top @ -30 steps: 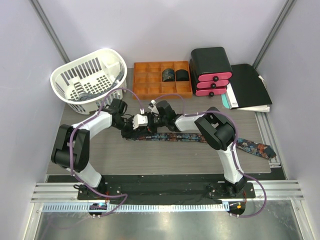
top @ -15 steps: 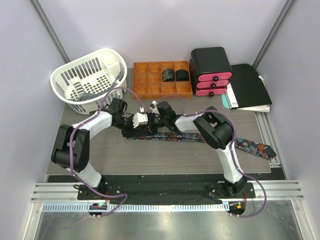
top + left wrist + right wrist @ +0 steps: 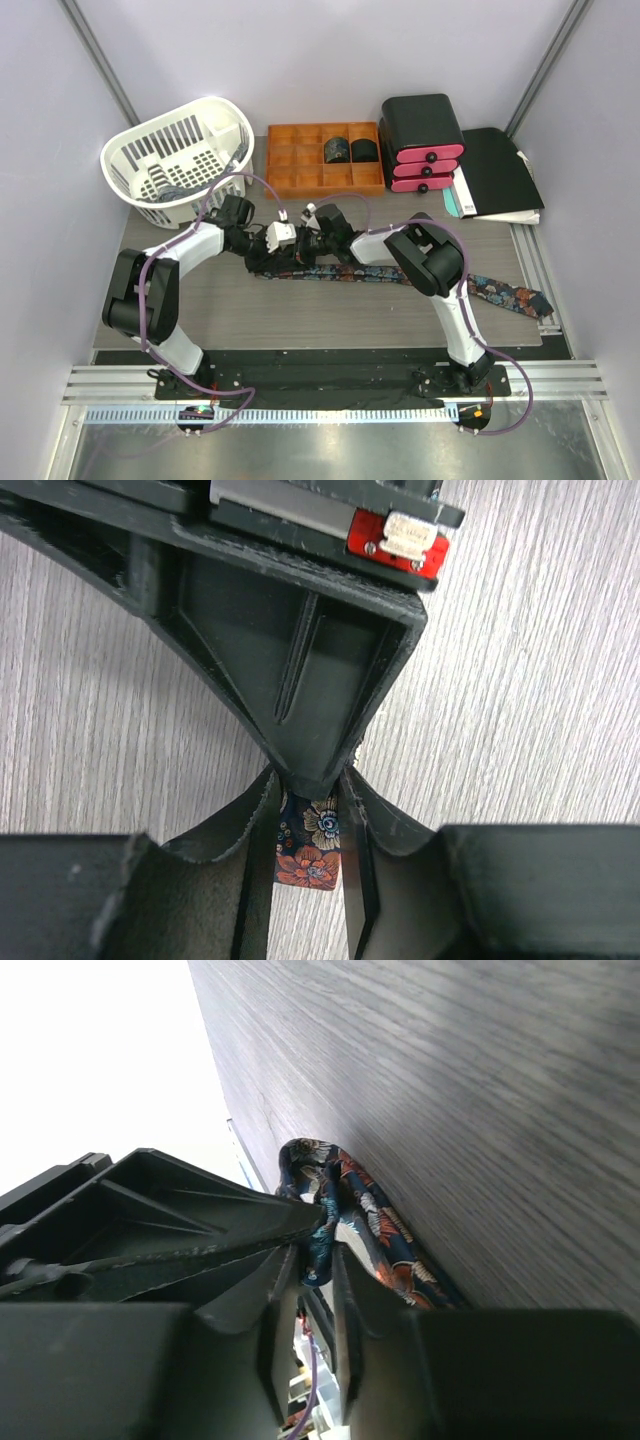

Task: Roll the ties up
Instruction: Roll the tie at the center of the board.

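Observation:
A dark floral tie (image 3: 500, 291) lies stretched across the table from the grippers at the middle to its wide end at the right. My left gripper (image 3: 283, 259) and right gripper (image 3: 303, 248) meet at its narrow end. In the left wrist view my left gripper (image 3: 310, 825) is slightly open around the tie's narrow end (image 3: 308, 848), with the right gripper's fingers (image 3: 300, 680) just beyond. In the right wrist view my right gripper (image 3: 318, 1260) is closing on a folded loop of the tie (image 3: 345, 1210). Two rolled ties (image 3: 350, 150) sit in the orange tray (image 3: 290, 170).
A white basket (image 3: 180, 160) holding a grey tie stands at the back left. A black and pink drawer unit (image 3: 422, 143) and a black folder (image 3: 500, 175) stand at the back right. The table's right edge (image 3: 545, 300) lies by the tie's wide end.
Both grippers have stayed almost in place with the tie's narrow end; the tie's wide end has slid a little to the left.

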You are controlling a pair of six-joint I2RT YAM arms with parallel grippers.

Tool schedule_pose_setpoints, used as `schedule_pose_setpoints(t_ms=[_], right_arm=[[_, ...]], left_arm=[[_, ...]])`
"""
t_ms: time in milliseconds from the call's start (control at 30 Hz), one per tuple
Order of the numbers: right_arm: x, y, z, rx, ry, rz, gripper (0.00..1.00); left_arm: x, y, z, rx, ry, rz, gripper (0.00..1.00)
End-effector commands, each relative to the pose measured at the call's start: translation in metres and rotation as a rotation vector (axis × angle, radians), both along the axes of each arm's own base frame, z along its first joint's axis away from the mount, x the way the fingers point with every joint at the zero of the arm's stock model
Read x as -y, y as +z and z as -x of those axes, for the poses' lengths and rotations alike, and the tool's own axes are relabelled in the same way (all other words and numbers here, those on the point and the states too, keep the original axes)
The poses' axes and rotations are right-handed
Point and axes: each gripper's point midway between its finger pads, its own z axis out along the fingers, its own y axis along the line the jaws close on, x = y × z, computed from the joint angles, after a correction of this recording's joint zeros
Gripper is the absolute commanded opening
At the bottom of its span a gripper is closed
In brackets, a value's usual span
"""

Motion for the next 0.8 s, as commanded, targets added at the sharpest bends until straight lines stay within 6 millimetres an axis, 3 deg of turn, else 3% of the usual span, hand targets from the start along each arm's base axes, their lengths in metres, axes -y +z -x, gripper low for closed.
schedule_pose_setpoints(t_ms=[0, 133, 267, 467, 767], right_arm=[[-0.001, 0.001, -0.003, 0.027, 0.003, -0.010, 0.17], [0.006, -0.005, -0.006, 0.039, 0.003, 0.021, 0.02], [0.013, -0.005, -0.008, 0.053, 0.013, 0.043, 0.01], [0.015, 0.009, -0.010, 0.099, 0.033, 0.041, 0.01], [0.025, -0.010, -0.012, 0.084, 0.023, 0.095, 0.01]], left_arm=[[0.014, 0.026, -0.011, 0.067, -0.021, 0.074, 0.32], [0.001, 0.029, -0.011, 0.077, -0.015, 0.050, 0.45], [-0.023, 0.036, -0.015, 0.084, -0.012, 0.034, 0.60], [-0.035, 0.028, -0.001, 0.059, -0.061, 0.006, 0.67], [-0.030, 0.010, -0.008, 0.058, -0.098, -0.020, 0.70]])
